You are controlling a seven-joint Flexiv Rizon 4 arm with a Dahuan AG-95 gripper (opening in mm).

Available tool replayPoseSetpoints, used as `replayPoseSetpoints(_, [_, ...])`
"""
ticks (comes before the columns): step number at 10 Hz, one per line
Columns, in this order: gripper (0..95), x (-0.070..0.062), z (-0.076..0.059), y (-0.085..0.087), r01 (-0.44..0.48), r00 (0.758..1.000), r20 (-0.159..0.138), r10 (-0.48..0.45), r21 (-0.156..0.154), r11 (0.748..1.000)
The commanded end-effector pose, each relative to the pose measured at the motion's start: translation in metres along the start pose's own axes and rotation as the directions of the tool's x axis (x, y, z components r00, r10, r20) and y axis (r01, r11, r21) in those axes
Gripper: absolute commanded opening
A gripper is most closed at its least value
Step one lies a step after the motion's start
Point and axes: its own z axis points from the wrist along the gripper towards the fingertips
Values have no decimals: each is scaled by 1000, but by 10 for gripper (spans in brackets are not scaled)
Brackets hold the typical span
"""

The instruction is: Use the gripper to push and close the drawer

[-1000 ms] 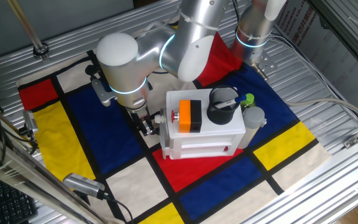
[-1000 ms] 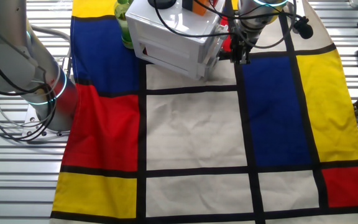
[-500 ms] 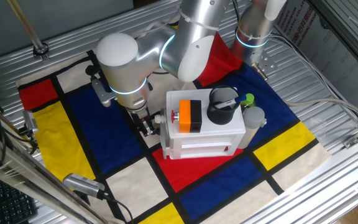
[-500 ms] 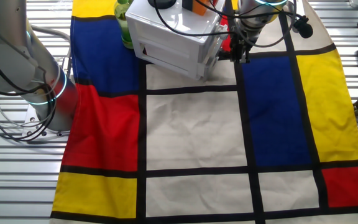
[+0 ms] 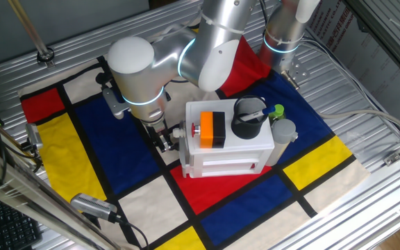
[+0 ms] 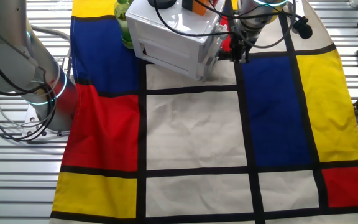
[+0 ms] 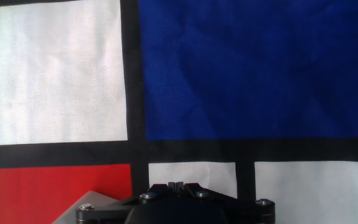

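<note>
The small black two-finger gripper (image 5: 164, 141) hangs fingers-down with its tips pressed together, holding nothing, just beside the left end of the small white plastic cabinet (image 5: 224, 158). The white plastic drawer (image 5: 221, 167) sticks out a little from the cabinet's front. An orange-and-black block (image 5: 212, 129) and a black cup (image 5: 246, 118) stand on top, over a colour-blocked cloth (image 6: 191, 130).

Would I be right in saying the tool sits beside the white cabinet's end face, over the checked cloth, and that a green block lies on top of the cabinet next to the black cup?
Nearly right: the block on top of the white cabinet is orange and black, not green, as one fixed view shows. The rest holds: the tool sits beside the cabinet's end face over the checked cloth, and the black cup stands next to the block.
</note>
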Motion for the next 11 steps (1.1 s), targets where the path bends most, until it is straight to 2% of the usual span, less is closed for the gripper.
replayPoseSetpoints(1, [0,2,0,0,0,1000,0,0,-1,1000])
replayPoseSetpoints(11, [0,9,2,5,-7,1000,3,7,-5,1000])
